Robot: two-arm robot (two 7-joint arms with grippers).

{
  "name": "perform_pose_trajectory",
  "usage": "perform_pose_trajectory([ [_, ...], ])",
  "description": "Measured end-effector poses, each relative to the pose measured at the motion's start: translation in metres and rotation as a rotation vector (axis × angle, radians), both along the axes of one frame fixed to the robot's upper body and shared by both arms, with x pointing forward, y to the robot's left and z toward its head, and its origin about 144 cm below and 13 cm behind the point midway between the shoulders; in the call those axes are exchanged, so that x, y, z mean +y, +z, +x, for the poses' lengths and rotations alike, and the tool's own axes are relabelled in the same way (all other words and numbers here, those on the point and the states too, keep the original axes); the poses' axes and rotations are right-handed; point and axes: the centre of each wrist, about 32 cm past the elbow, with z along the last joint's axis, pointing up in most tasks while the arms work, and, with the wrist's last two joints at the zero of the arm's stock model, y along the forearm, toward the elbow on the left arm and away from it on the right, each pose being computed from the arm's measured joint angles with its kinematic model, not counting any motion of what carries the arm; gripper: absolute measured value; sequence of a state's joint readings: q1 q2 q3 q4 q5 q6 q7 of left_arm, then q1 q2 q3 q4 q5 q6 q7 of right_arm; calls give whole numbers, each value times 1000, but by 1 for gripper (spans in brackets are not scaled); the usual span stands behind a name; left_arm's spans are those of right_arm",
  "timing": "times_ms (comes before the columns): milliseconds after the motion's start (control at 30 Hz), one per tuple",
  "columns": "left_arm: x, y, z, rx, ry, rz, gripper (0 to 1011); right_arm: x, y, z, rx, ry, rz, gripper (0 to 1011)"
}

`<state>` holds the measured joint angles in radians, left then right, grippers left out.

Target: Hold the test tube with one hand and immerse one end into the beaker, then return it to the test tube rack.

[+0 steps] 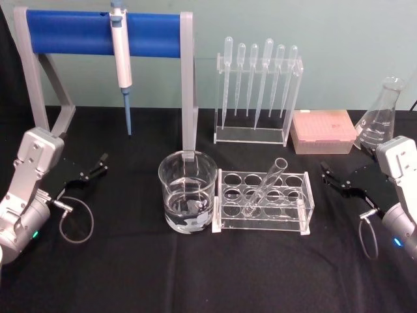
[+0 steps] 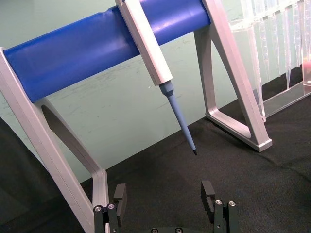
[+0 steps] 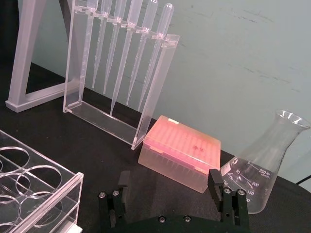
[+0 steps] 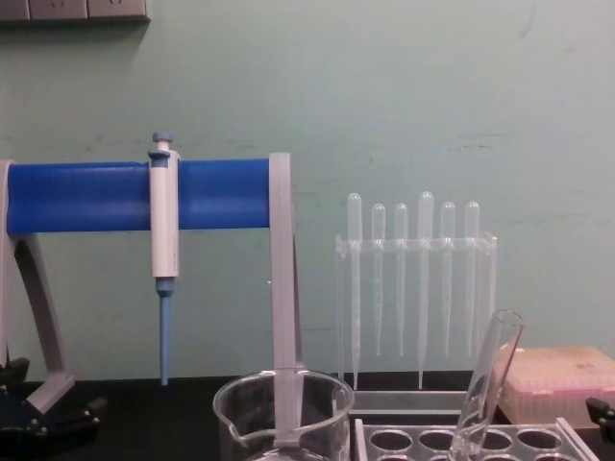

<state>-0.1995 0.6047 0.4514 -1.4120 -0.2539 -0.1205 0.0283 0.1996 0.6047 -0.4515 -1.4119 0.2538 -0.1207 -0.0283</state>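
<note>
Clear test tube [image 1: 266, 187] leans in rack [image 1: 306, 195] at worktop [image 1: 195, 274] centre, beaker [image 1: 187, 195] just left; left gripper [image 1: 98, 166] and right gripper [image 1: 328, 175] near side edges, fingers apart, front edge open.

The test tube [image 4: 488, 384] is leaning in the test tube rack [image 4: 415, 428], with its rimmed mouth tilting up and to the right above the rack's round holes. The beaker [image 4: 245, 418] is standing just left of the rack. Behind the rack, six plastic pipettes [image 4: 423, 279] are hanging bulb-up in a clear stand. A pink tip box [image 4: 562, 384] is sitting behind the rack's right end. Well left of the rack, a white-and-blue pipette [image 4: 163, 240] is hanging from a blue bar [image 4: 77, 197] on grey posts.
</note>
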Motion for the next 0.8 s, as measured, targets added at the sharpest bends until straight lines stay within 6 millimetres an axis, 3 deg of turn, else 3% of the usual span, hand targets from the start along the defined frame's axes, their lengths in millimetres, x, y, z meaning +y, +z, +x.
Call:
perform_pose_trajectory([
  [800,0,0,0,0,0,0,1000,0,0,0,0,0,0,1002],
])
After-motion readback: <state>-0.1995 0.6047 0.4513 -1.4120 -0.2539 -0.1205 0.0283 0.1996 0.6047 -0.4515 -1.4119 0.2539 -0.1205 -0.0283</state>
